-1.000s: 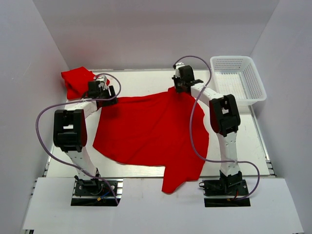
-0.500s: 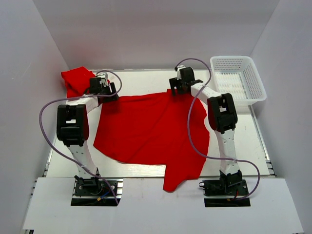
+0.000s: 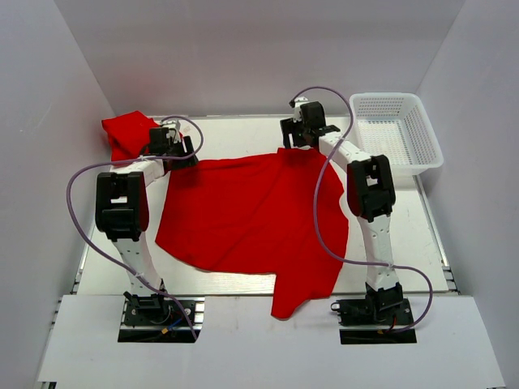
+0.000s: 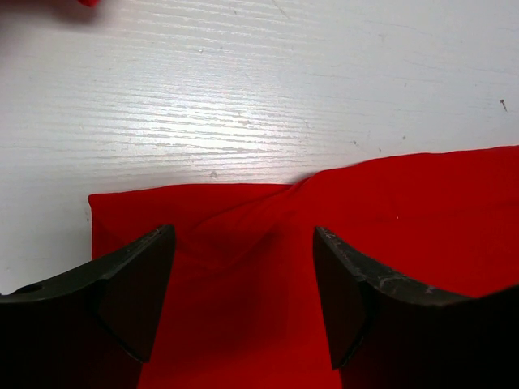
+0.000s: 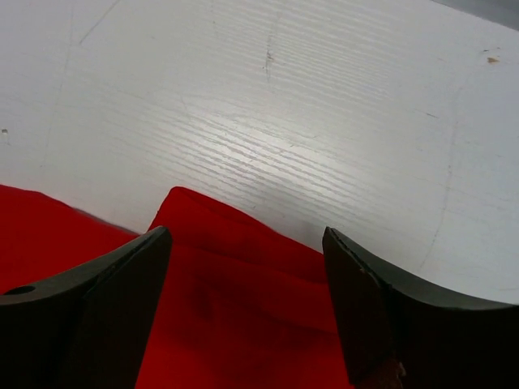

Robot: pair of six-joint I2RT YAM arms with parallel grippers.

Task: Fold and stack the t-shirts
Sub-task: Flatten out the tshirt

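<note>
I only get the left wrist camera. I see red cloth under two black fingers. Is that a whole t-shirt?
Observer: Yes. From above, the spread t-shirt covers the middle of the table, and the left gripper hovers over its far left corner.
Operator: Is there another one?
Observer: A second t-shirt sits bunched up at the table's far left corner.
Operator: What's the other arm doing?
Observer: The right gripper is open over the far edge of the spread t-shirt, holding nothing.
</note>
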